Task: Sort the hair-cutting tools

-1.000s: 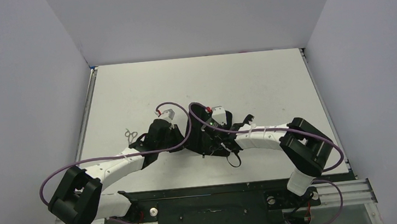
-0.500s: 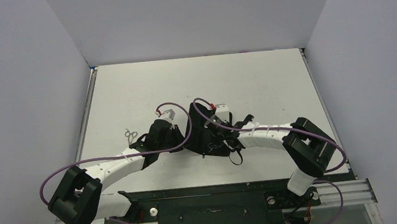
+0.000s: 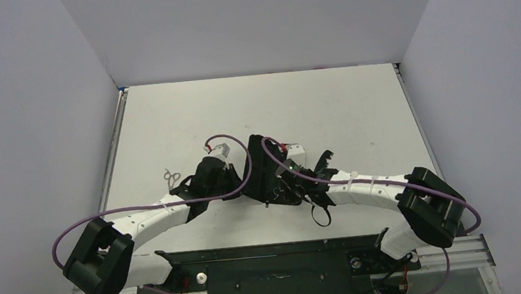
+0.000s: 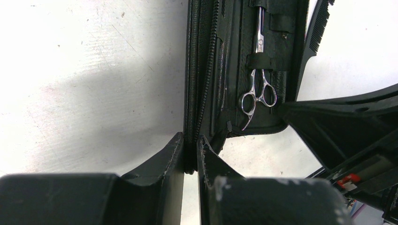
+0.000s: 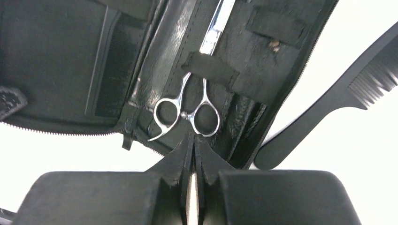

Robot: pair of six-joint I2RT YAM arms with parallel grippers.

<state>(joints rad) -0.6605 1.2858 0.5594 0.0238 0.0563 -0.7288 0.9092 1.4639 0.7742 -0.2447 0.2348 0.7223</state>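
Note:
A black zip case [image 5: 70, 56] lies open, and a pair of silver scissors [image 5: 187, 112] is tucked under an elastic strap inside it. My right gripper [image 5: 194, 138] is shut, its tips just below the scissors' finger rings, with nothing seen between them. A black comb [image 5: 324, 112] lies on the table beside the case's right edge. My left gripper [image 4: 190, 140] is shut on the case's zipped edge [image 4: 199, 70]; the scissors [image 4: 258, 93] and comb [image 4: 314, 33] show beyond it. From above, both grippers meet at the case [image 3: 264, 175]. A second pair of silver scissors [image 3: 170, 176] lies on the table, left of the left arm.
The white table [image 3: 261, 104] is walled on three sides by grey panels. A black cable loop hangs from the right arm's wrist towards the near edge. Purple cables loop over both wrists.
The right arm's elbow has swung right and towards the near edge, and its wrist has drawn slightly right. The left arm and the case have stayed put.

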